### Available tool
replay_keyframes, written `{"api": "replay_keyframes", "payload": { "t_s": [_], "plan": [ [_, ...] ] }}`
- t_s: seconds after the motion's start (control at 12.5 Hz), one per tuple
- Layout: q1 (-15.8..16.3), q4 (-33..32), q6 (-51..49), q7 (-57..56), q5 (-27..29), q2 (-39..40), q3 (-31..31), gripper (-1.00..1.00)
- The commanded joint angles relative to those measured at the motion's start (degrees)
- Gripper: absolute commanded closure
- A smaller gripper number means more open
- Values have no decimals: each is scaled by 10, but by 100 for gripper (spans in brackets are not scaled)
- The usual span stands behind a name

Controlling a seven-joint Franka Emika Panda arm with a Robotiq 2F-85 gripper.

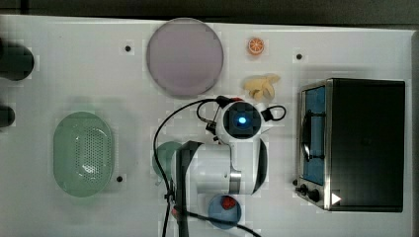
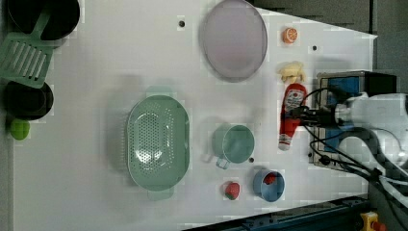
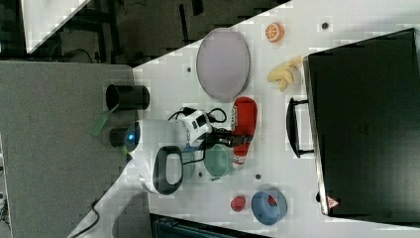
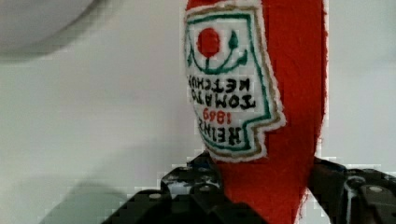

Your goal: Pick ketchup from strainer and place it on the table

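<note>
The ketchup [image 2: 290,115], a red soft bottle with a white-and-red label, lies lengthwise between the fingers of my gripper [image 2: 300,114], which is shut on its lower body. It is low over the white table [image 2: 96,192], beside the oven's front. In the wrist view the ketchup [image 4: 289,93] stands up out of the gripper [image 4: 266,191], with a dark finger [image 4: 196,186] on each side. The ketchup [image 3: 243,124] also shows in the right view. The pale green strainer [image 2: 156,139] sits empty far from the gripper. In the top view my arm covers the bottle.
A toaster oven [image 1: 363,143] stands at the top view's right. A purple plate [image 2: 233,38], bananas [image 2: 291,72] and an orange slice [image 2: 289,34] lie beyond the bottle. A pale green cup [image 2: 234,143], a blue bowl [image 2: 269,185] and a strawberry [image 2: 232,190] are nearby.
</note>
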Motion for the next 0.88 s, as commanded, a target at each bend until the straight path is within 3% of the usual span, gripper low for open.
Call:
{"api": "replay_keyframes", "payload": {
  "t_s": [0.08,0.32,0.56,0.88],
  "plan": [
    [1,-3,45,-18,3,22,-2,-39],
    [1,4,52,-16,3,18,1,-99],
    [1,48,-3,23,3,-27,6,-100],
    [1,180,-220,170,3,-74,13,-100]
  ]
}}
